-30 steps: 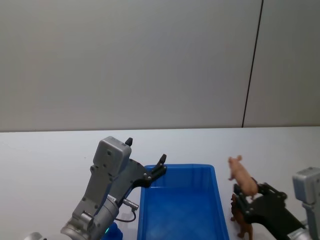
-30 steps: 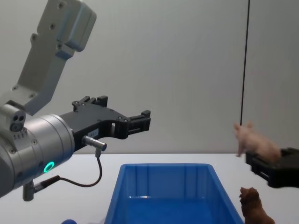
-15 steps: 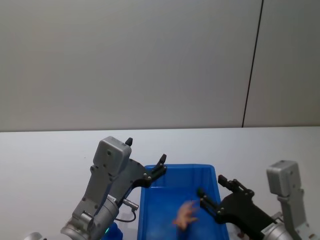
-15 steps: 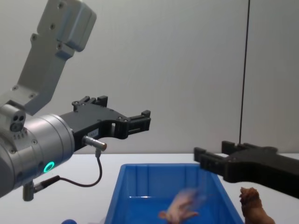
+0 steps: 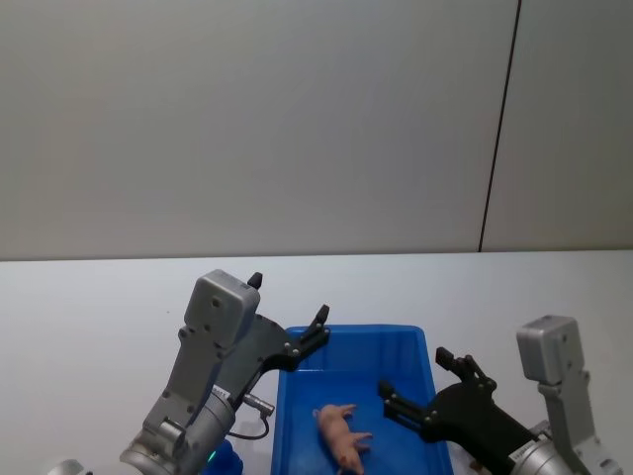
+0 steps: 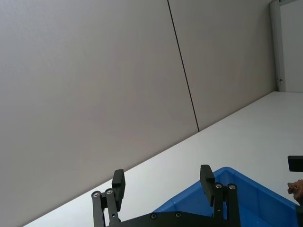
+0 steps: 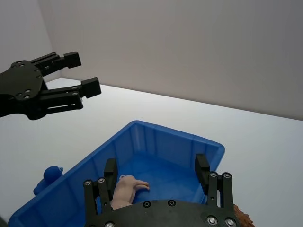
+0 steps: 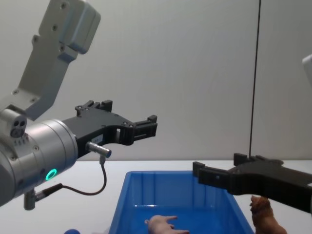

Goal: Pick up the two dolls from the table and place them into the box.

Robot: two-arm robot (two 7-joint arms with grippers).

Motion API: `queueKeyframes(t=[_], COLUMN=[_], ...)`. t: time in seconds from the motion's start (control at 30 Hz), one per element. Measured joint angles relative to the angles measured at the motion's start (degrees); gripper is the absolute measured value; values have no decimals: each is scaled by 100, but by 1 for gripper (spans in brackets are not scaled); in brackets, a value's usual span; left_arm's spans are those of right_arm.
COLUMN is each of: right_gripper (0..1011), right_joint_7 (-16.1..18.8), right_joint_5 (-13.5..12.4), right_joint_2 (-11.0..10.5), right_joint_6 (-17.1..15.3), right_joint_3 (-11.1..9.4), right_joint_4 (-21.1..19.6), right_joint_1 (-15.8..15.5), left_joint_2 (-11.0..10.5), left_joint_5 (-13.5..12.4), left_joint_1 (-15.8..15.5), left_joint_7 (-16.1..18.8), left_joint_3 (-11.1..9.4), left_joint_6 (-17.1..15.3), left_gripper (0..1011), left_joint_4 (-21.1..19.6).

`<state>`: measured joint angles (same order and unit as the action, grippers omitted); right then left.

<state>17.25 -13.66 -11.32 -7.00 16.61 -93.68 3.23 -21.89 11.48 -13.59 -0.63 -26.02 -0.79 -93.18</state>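
Mostly from head view: pale pink doll (image 5: 341,435) lies on its side on floor of blue box (image 5: 361,331), box sitting on white table (image 5: 99,307). Right gripper (image 5: 411,372) hovers above box's right half, fingers spread, empty. Chest view adds reddish-brown doll (image 8: 263,214), just outside box's right wall, feet cut off by frame edge. Left gripper (image 5: 289,297) raised by box's far left corner, fingers apart, holding nothing.

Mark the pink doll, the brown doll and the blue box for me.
pink doll (image 5: 339,433): head view, on the middle of its body.
brown doll (image 8: 263,215): chest view, on its shaggy front.
blue box (image 5: 381,330): head view, on its far rim.
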Motion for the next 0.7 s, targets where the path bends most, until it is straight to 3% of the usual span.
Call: queueKeyframes(t=[0.3, 0.7], right_gripper=[1001, 1001], right_joint_7=[-290, -945], right_joint_5=[-11, -74], right_joint_2=[-67, -324], right_joint_6=[-13, -2], right_joint_3=[-37, -159], right_joint_4=[-106, -585], right_joint_1=[-115, -562], left_joint_2=[0, 0], left_joint_5=[0, 0], left_joint_1=[0, 0], left_joint_7=[0, 0], left_joint_3=[0, 0], left_joint_6=[0, 0], left_gripper=[1001, 1001], left_joint_4=[0, 0])
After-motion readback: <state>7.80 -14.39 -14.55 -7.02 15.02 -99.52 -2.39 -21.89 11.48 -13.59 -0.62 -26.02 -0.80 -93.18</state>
